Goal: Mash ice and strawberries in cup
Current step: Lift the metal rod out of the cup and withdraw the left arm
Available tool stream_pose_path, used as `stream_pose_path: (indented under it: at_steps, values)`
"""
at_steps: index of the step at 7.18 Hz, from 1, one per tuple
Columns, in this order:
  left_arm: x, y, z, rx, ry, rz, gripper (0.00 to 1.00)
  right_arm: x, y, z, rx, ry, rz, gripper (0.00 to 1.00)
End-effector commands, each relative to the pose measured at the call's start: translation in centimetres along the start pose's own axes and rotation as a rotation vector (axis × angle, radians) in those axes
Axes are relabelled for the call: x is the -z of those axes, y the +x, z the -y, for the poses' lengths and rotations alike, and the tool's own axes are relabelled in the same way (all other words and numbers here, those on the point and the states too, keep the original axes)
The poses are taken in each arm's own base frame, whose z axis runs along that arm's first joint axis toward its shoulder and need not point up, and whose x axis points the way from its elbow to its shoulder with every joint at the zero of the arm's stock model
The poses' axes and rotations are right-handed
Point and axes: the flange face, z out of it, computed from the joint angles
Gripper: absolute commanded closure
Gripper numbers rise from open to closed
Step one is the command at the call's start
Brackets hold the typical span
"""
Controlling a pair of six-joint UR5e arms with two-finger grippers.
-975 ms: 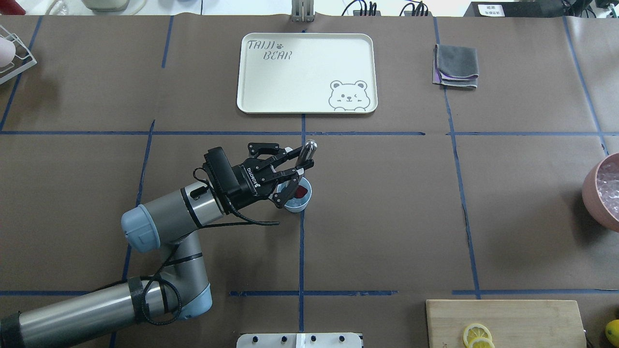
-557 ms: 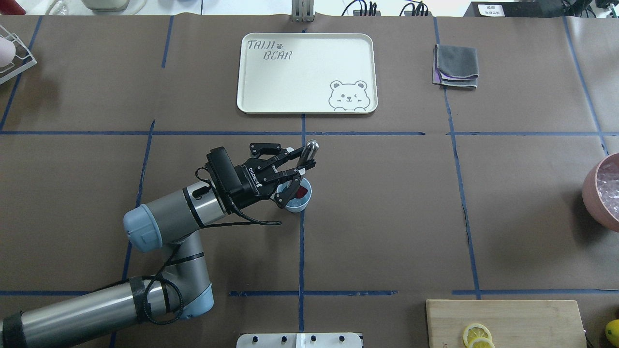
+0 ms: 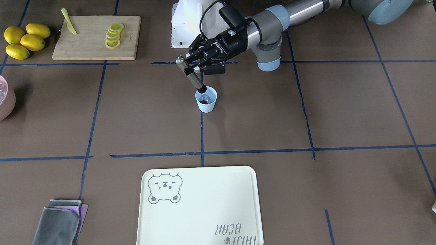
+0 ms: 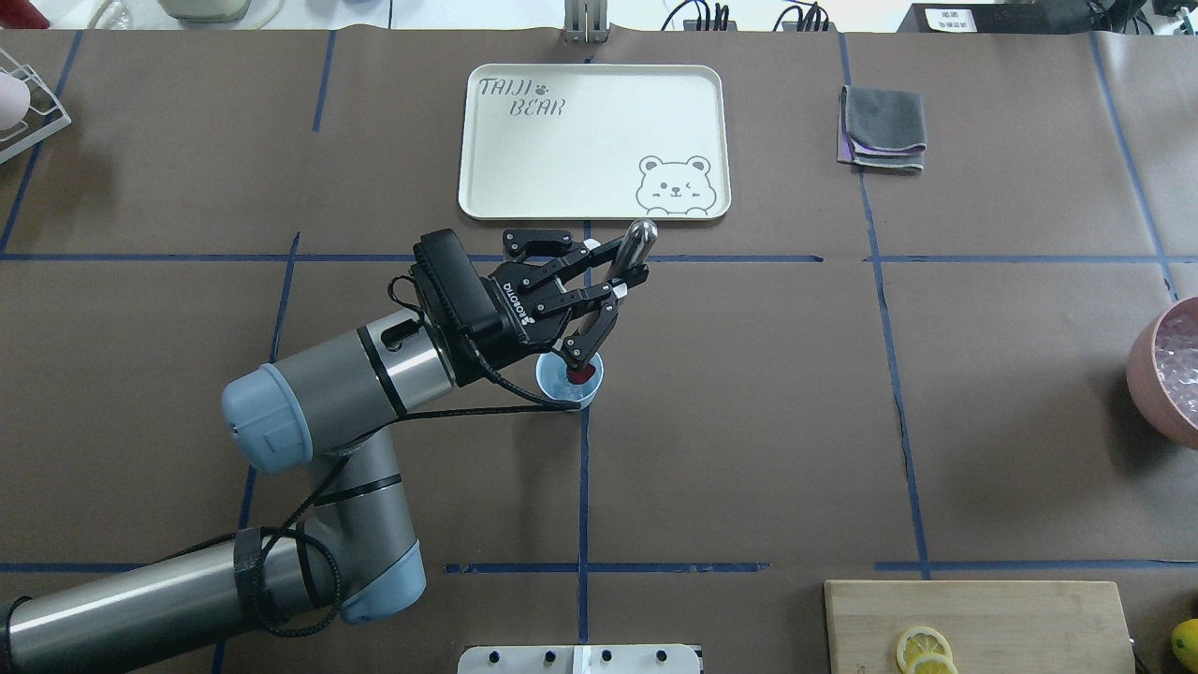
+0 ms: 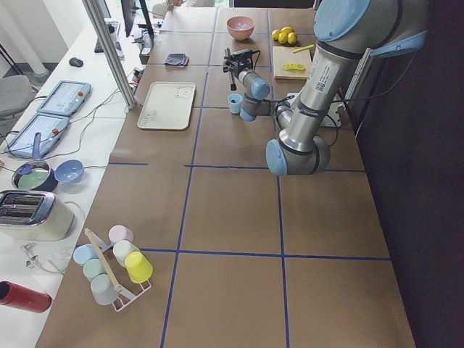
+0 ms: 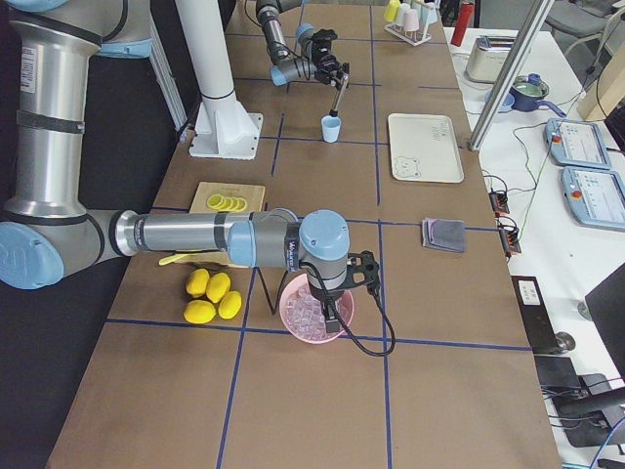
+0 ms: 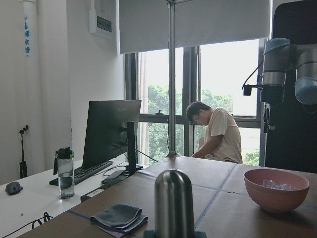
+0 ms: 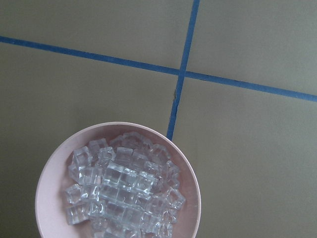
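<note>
The pale-blue cup [image 4: 567, 391] stands at the table's middle, also in the front view [image 3: 206, 103]. A dark-red strawberry [image 3: 203, 101] lies in its bottom and shows in the overhead view [image 4: 583, 375]. Ice in the cup shows beside the strawberry. My left gripper [image 4: 613, 281] [image 3: 190, 69] is shut on a steel muddler [image 3: 189, 75], held tilted. Its black tip [image 3: 201, 90] is at the cup's rim. My right gripper [image 6: 332, 298] hangs over the pink bowl of ice cubes [image 8: 119, 193]; it is wide open.
A cream bear tray [image 4: 593, 140] lies beyond the cup, a folded grey cloth [image 4: 883, 126] to its right. The pink bowl [image 4: 1165, 370] is at the right edge. A cutting board with lemon slices [image 3: 97, 32], whole lemons [image 3: 24, 40] and a cup rack [image 5: 112, 268] lie further off.
My left gripper has risen and shifted toward the tray with the muddler. The muddler's black tip has come up from inside the cup to its rim.
</note>
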Motion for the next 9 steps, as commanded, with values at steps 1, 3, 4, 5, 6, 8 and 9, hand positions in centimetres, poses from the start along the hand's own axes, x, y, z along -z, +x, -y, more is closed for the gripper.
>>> stream_pose_path:
  at_steps: [1, 3, 4, 5, 6, 8, 9]
  values:
    - [-1.1, -0.5, 2.2, -0.045, -0.169, 0.069, 1.0, 0.1, -0.1, 0.1, 0.002, 0.002, -0.001, 0.0]
    - [-1.0, -4.2, 1.4, -0.111, -0.413, 0.19, 1.0, 0.0, 0.0, 0.0, -0.001, 0.001, 0.0, 0.0]
    - [-0.9, -6.1, 2.3, -0.15, -0.537, 0.254, 1.0, 0.0, 0.0, 0.1, -0.001, 0.001, -0.002, 0.0]
    - [-0.1, -10.0, 2.9, -0.165, -0.681, 0.285, 1.0, 0.0, 0.0, 0.1, -0.001, 0.001, -0.002, 0.0]
    - [1.3, -15.0, 4.1, -0.168, -0.8, 0.253, 1.0, -0.1, 0.1, 0.0, 0.0, -0.002, -0.003, 0.0]
    - [5.3, -20.2, 3.8, -0.111, -1.078, 0.385, 0.97, 0.0, 0.0, 0.1, -0.001, 0.0, -0.002, 0.0]
    - [7.7, -24.7, 4.5, -0.044, -1.19, 0.47, 0.99, 0.0, 0.0, 0.1, 0.001, 0.001, -0.002, 0.0]
